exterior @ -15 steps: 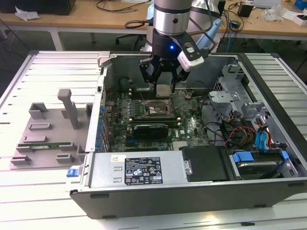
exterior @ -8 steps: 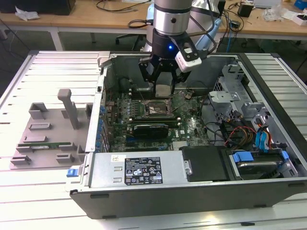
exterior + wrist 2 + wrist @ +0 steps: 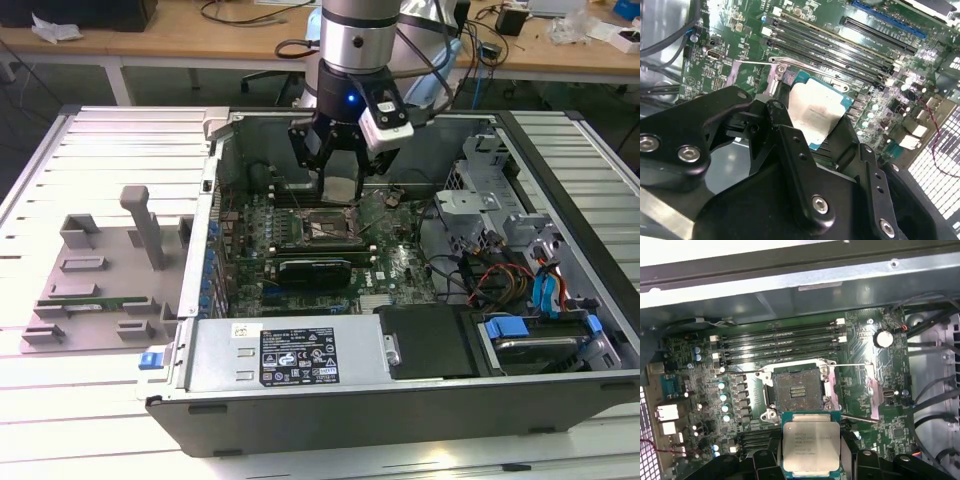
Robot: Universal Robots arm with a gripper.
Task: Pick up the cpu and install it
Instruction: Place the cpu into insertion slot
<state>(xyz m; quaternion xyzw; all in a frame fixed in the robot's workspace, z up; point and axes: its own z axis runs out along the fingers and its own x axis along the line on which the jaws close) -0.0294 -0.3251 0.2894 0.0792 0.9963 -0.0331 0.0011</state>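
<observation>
Your jaws pinch the cpu (image 3: 811, 447) by two opposite edges, its metal top showing in both wrist views. Your gripper (image 3: 340, 168) hangs straight down from the arm inside the open computer case (image 3: 300, 415). It holds the chip above the motherboard (image 3: 865, 405), near the uncovered socket (image 3: 797, 390) but apart from it. The chip's print and the case's white label (image 3: 298, 357) are too small to read.
</observation>
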